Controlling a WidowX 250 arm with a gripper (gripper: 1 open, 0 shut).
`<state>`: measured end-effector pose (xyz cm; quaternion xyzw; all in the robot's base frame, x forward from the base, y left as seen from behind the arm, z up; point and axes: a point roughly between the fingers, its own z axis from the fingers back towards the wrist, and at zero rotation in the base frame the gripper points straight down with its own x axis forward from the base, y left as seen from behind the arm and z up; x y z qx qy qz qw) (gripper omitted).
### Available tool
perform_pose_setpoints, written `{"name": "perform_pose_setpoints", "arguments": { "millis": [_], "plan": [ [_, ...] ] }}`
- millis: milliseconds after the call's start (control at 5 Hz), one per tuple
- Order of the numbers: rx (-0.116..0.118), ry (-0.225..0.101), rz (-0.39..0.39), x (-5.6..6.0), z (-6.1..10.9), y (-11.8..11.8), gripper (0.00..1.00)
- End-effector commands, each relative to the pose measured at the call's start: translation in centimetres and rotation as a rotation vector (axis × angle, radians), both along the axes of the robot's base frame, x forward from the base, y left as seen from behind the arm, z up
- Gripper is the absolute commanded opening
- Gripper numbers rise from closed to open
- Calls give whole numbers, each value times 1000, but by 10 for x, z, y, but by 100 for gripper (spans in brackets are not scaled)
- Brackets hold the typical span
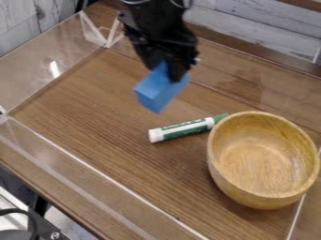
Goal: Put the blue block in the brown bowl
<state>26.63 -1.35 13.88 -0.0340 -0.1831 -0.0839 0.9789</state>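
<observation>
1. One blue block (160, 90) hangs tilted above the wooden table (88, 122), clamped at its top between the fingers of the gripper (175, 68).
2. Just right and nearer lies a marker (187, 127).
3. Farther right sits the brown bowl (264, 157), well apart from the block.

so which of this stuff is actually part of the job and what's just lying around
Part of the job:
- blue block, held in the gripper above the table
- brown bowl, empty, at the right

Just lying about:
- marker, flat on the table just left of the bowl
</observation>
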Motion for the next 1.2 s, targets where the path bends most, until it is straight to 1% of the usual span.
{"name": "perform_pose_setpoints", "arguments": {
  "millis": [0,200,400,800,1000],
  "plan": [
    [-6,-58,-13,-2,16,-25,0],
    [-11,-58,-42,-5,14,-54,0],
    [-14,-66,-53,-8,12,-76,0],
    [-18,-72,-61,-10,2,-103,0],
    [-15,-68,-68,-11,-7,-108,0]
  ]
}}
